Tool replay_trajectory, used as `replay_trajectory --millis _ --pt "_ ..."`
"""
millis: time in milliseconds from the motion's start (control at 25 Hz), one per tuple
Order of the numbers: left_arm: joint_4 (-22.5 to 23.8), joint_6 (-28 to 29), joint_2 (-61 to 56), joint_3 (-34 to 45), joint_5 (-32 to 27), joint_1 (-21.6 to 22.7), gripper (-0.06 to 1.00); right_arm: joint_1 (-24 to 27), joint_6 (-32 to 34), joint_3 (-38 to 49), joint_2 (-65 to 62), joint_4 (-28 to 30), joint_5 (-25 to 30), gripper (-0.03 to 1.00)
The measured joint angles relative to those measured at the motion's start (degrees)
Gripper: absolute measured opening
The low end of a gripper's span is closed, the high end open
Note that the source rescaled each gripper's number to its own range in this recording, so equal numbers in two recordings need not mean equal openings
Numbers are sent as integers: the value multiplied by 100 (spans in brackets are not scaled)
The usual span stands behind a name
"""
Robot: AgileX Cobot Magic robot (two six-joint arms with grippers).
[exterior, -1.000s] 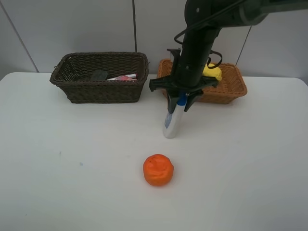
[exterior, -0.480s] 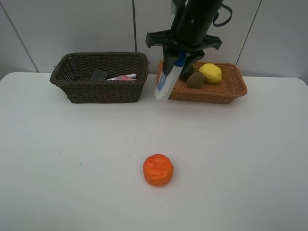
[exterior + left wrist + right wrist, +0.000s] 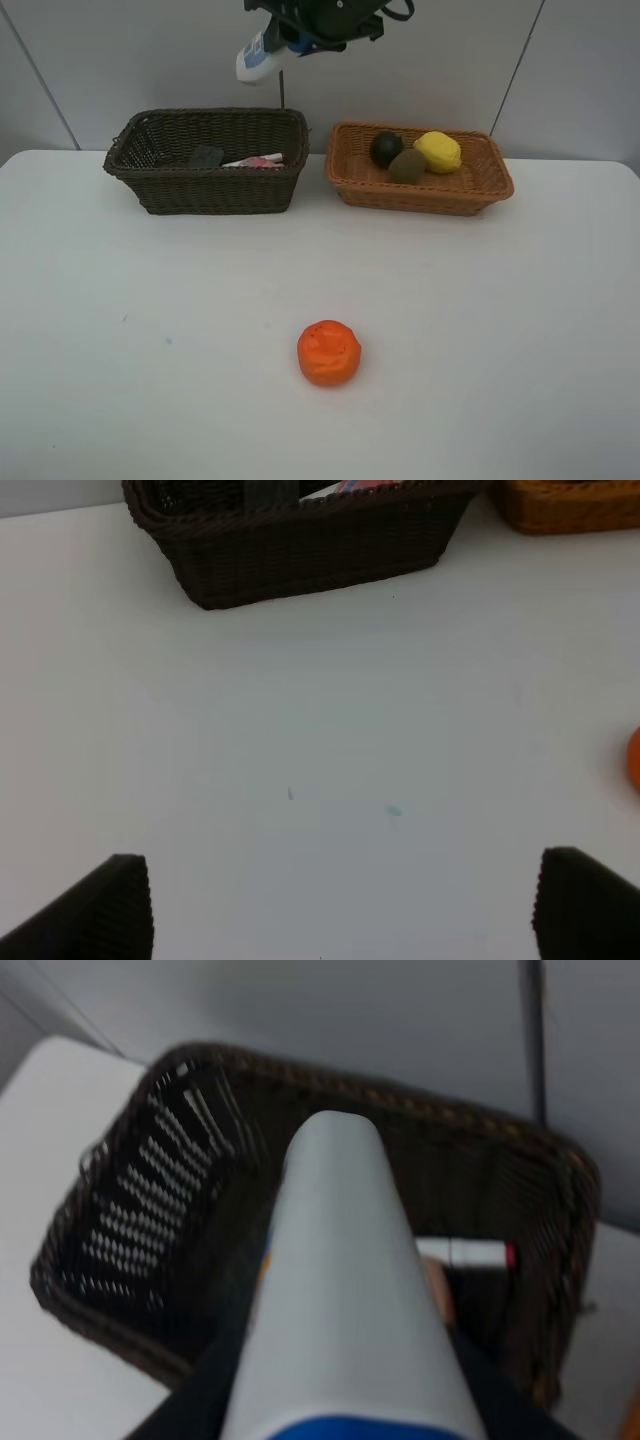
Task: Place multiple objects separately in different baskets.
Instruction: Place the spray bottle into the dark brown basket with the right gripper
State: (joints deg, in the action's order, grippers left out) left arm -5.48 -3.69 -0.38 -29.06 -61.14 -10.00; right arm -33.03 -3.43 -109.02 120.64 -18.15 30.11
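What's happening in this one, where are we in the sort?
The right gripper holds the white blue-capped tube high above the dark brown basket, which already contains a black eraser and a marker. The light tan basket holds the mangosteen, kiwi and lemon. The orange sits on the table. The left gripper is open and empty.

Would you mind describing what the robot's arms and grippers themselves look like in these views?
The right gripper and its arm are matte black, blocky, with a black cable looping at the top edge of the high view. The left gripper shows only two dark, finely ribbed fingertips at the wrist picture's lower corners. No markings are legible.
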Motion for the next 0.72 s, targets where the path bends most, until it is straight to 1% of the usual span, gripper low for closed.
replay_trajectory --millis 80,120,200,240,360,400,440,520,560,600,680,720 --pt "0 0 0 0 0 0 100 -75 -229 0 264 -448 -739 8" --pt "0 0 0 0 0 0 100 -132 -338 0 405 -574 -1066 8" --pt "0 0 0 0 0 0 100 -221 -484 0 644 -676 -1519 8" --pt "0 0 0 0 0 0 100 -255 -536 0 767 -681 -1666 8" --pt "0 0 0 0 0 0 100 -276 -553 0 1061 -681 -1653 8" --pt "0 0 0 0 0 0 100 -276 -559 0 1133 -681 -1622 11" --pt "0 0 0 0 0 0 100 -276 -559 0 1182 -667 -1584 22" --pt "0 0 0 0 0 0 100 -276 -564 0 1189 -571 -1496 59" --pt "0 0 0 0 0 0 100 -276 -564 -11 1181 -504 -1471 75" --pt "0 0 0 0 0 0 100 -276 -564 -19 1170 -441 -1432 85" --pt "0 0 0 0 0 0 100 -276 -564 -19 1151 -348 -1225 94" --pt "0 0 0 0 0 0 100 -276 -565 -19 1138 -348 -1112 96"
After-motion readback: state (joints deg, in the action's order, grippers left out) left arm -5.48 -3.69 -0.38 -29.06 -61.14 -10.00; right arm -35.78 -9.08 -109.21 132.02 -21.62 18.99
